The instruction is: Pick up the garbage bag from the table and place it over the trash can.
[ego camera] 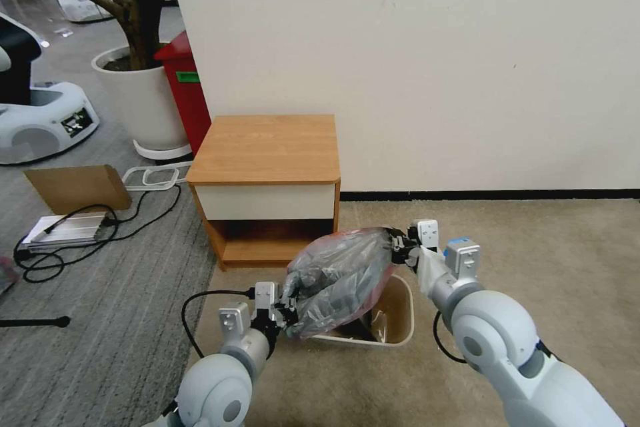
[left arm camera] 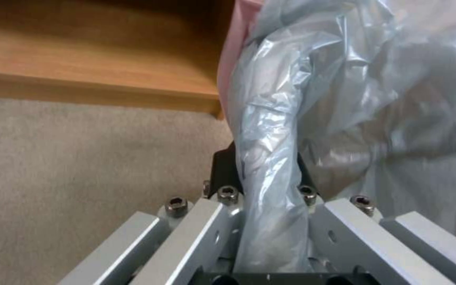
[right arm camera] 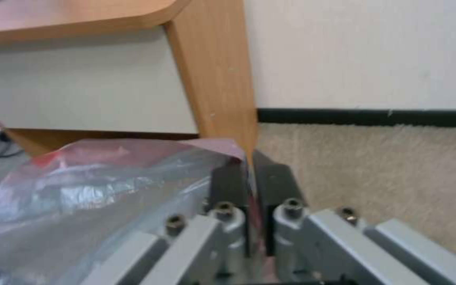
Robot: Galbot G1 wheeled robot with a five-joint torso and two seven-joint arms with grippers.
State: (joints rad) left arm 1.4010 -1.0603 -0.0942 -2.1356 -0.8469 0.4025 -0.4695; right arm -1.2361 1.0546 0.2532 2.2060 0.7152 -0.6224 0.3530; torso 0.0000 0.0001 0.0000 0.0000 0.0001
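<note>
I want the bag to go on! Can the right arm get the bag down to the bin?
Probably yes. The right gripper and left gripper hold the bag stretched just above the bin, with nothing between.

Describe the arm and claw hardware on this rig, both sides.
Both arms are glossy light grey-white with rounded joint housings, a black cable looping beside each. The left claw and right claw have black fingers on silver-grey slotted metal bars with dark hex-socket screws, plus boxy silver wrist modules. The right wrist carries a small blue part.
</note>
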